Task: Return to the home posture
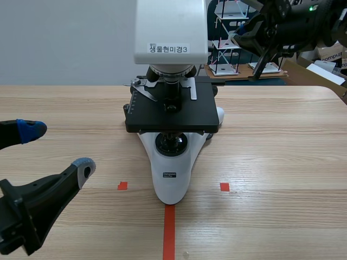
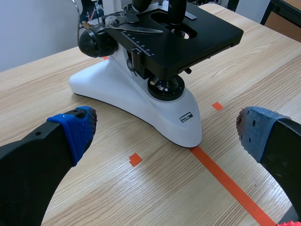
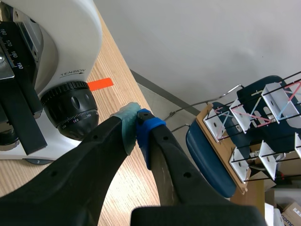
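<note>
Two claws stood clear of the microscope (image 1: 171, 162) on the tabletop (image 1: 282, 162). My left claw (image 1: 58, 149) gaped wide, low beside it. My right claw (image 3: 137, 127) was pinched closed on nothing near the knob (image 3: 70, 110), marked "TENSION". I read "생물현미경3" on the head (image 1: 171, 27), cut off above.

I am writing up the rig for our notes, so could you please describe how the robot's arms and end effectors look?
The left arm and right arm are black. The left end effector has two thick black fingers tipped with dotted pads, blue and grey. The right end effector matches, its pads grey-green and blue.
</note>
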You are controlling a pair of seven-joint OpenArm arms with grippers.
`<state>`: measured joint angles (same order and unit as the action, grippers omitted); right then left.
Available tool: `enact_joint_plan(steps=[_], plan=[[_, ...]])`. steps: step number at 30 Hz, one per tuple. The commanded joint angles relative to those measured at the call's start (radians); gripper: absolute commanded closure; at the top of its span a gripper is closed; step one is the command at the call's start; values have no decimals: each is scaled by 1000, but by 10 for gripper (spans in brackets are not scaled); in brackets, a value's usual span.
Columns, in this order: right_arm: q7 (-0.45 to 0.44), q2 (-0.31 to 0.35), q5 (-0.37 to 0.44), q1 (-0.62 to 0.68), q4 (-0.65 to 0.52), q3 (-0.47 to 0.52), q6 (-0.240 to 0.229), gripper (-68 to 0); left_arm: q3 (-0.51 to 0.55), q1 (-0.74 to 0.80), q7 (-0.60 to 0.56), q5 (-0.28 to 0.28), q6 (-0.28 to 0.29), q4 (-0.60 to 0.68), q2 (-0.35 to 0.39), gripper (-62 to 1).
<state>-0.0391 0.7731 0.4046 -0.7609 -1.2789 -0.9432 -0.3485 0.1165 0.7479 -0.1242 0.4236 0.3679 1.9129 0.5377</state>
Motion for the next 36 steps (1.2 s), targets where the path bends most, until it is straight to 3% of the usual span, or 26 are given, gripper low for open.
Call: enact_joint_plan(steps=[1,26,28,31,36], plan=[[-4,8,6,-21,-9,11,6,-15,7,-3,-17,6,1,11,-3,-623],[-28,8,-15,-20,-9,13,8,-23,7,-3,-17,6,1,11,-3,-623],[-31,9,-8,-16,-10,19,11,-75,7,-3,-17,6,1,11,-3,-623],[-35,11,-7,20,-11,61,11,-210,7,-3,-17,6,1,11,-3,-623],[-38,18,16,169,-50,249,11,-435,7,-3,-17,6,1,11,-3,-623]])
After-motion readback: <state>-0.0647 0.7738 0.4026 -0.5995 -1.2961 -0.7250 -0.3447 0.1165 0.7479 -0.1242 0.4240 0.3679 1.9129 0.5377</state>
